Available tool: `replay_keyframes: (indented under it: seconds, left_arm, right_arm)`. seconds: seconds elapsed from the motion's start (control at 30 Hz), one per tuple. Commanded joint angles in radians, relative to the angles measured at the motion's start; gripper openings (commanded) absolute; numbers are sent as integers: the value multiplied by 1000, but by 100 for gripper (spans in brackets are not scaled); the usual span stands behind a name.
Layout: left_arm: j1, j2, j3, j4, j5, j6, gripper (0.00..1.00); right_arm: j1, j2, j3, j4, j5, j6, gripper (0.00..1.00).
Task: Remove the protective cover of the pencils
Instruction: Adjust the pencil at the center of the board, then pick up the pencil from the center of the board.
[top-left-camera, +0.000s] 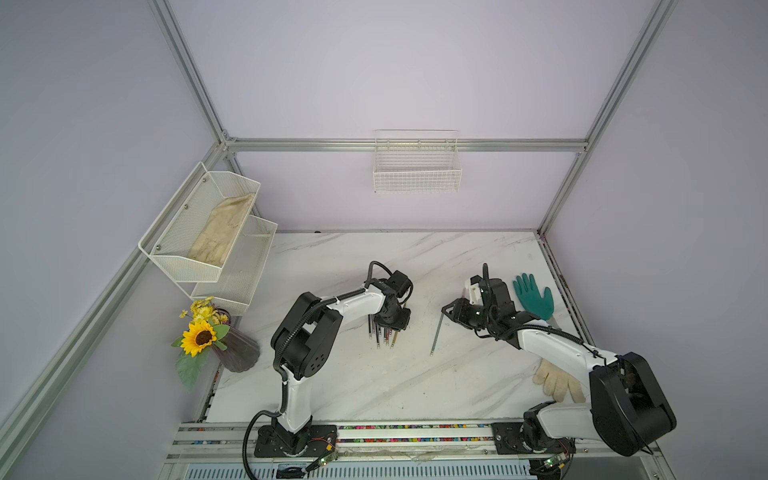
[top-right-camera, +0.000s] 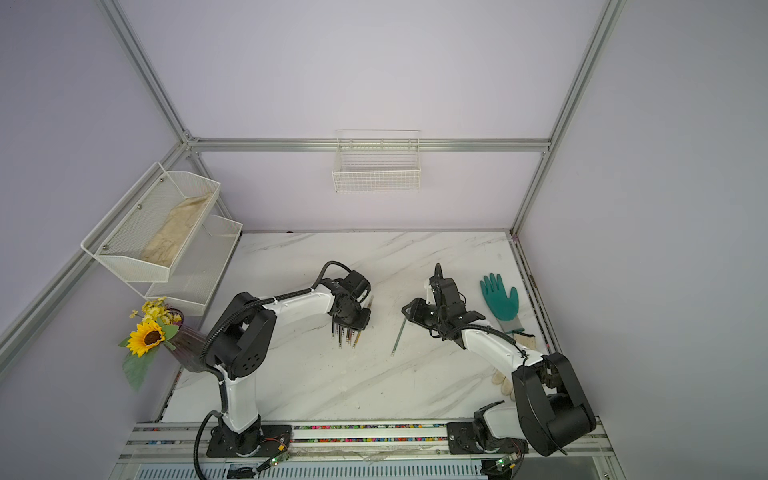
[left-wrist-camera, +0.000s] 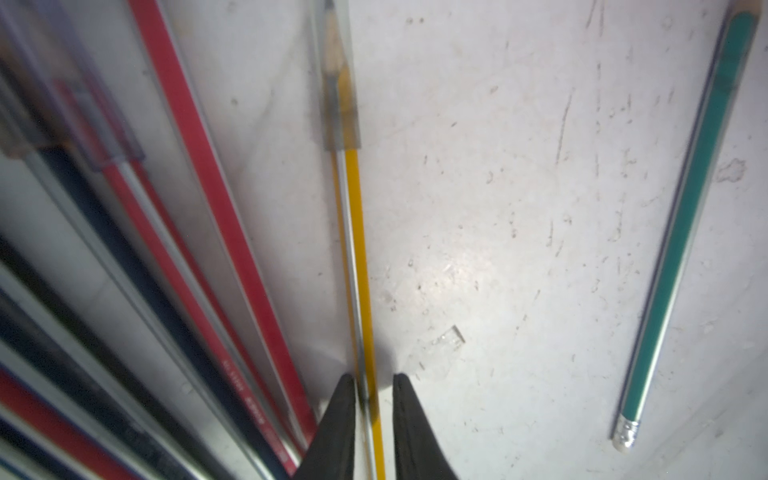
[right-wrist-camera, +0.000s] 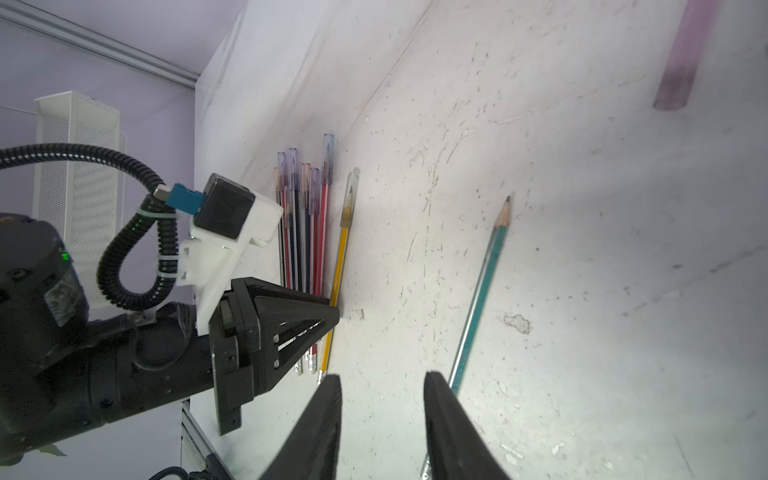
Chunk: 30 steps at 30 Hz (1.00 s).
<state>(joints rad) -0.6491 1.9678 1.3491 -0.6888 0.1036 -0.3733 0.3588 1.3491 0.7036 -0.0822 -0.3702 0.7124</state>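
Crucially, the yellow pencil (left-wrist-camera: 357, 249) runs lengthwise straight out from the left gripper (left-wrist-camera: 372, 380), whose jaws stand narrowly apart astride its shaft. One finger looks to be against the wood, while a sliver of table shows between the pencil and the other, so I judge it not yet pinched. The jaws sit toward the eraser end. The clear cap (left-wrist-camera: 338, 83) over the sharpened tip is at the far end of that same axis, pointing toward the back of the marble tabletop (top-left-camera: 374, 257). This pencil lies flat just beside the bundle of capped pencils (right-wrist-camera: 303, 232), on the side facing the right arm. The right gripper (right-wrist-camera: 382, 376) hangs over the table with its jaws spread and nothing between them. The green pencil (right-wrist-camera: 478, 291), its tip already bare, passes just beside one of its fingers, well apart from the yellow one. The left arm is plainly nearer the shaft, so the cap likely falls to the right arm, which would need to reach the far tip and pull along the pencil's length, away from the left jaws
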Motion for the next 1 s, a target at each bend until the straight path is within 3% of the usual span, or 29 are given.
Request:
replay_keyframes:
  seconds: [0.0, 0.17, 0.33, 0.6, 0.97]
  left_arm:
    - [-24, 44, 60, -47, -61, 16, 18]
    - [-59, 73, 103, -99, -135, 16, 18]
    - [-63, 104, 110, -108, -135, 17, 18]
    - [-66, 87, 106, -91, -95, 26, 2]
    - [-84, -34, 119, -42, 28, 8, 0]
  right_arm:
    - [-7, -23, 7, -32, 21, -10, 37]
    - [-12, -30, 4, -37, 22, -14, 37]
    - [-14, -41, 8, -44, 20, -14, 37]
    - [-19, -47, 5, -50, 21, -22, 37]
    - [-19, -29, -3, 4, -67, -43, 37]
